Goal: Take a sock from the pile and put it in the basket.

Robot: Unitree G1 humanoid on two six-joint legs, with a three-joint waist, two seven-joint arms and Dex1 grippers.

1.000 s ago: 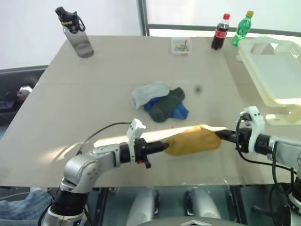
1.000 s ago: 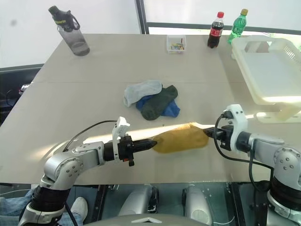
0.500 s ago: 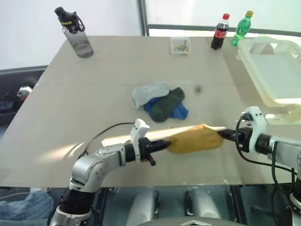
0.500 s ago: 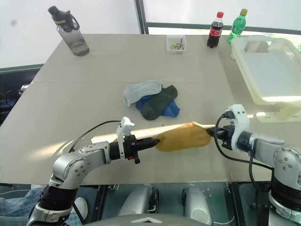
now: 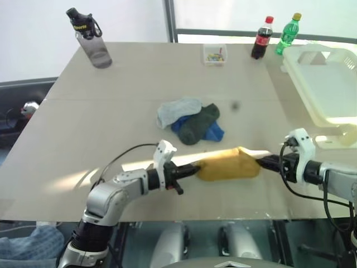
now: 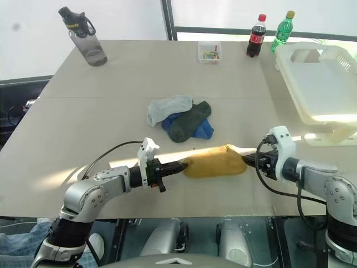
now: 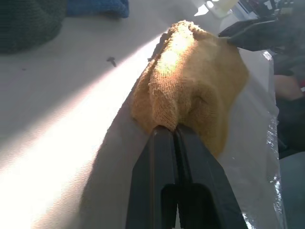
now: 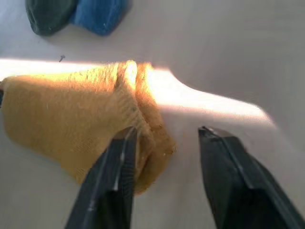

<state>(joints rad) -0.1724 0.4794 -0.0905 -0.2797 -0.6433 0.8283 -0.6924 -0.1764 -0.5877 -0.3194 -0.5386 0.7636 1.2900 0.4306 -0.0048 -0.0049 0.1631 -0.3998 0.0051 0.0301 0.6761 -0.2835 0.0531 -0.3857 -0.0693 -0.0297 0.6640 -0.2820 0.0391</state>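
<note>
Near the table's front edge (image 5: 67, 201), a mustard-yellow sock (image 5: 228, 166) lies flat between the two grippers, its long axis running left to right across the robot. It sits apart from the pile (image 5: 191, 120), which lies farther back toward the table centre and holds a light blue, a dark green and a bright blue sock.

Left gripper (image 7: 167, 130): fingers drawn almost together on the sock's left end, with a fold of yellow knit pinched between the tips. Whether that pinch is firm enough to lift cannot be confirmed.

Right gripper (image 8: 164, 136): fingers stand apart at the sock's right end. One finger rests against or just over the cuff; the other is over bare table. Nothing is clamped.

Basket (image 5: 334, 89): cream-white, at the table's far right edge, well apart from the sock and beyond the right arm. No sock can be seen in it.

Bystanding items: a grey water bottle (image 5: 92, 39) at the far left, a small clear box (image 5: 215, 54), a cola bottle (image 5: 259, 38) and a green bottle (image 5: 287, 33) along the far edge.

Assessment: the basket lies to the right and away from the robot, so the right arm is the nearer carrier. The sock's right end points toward that arm. The right fingers would need to close on the cuff before any transfer.
</note>
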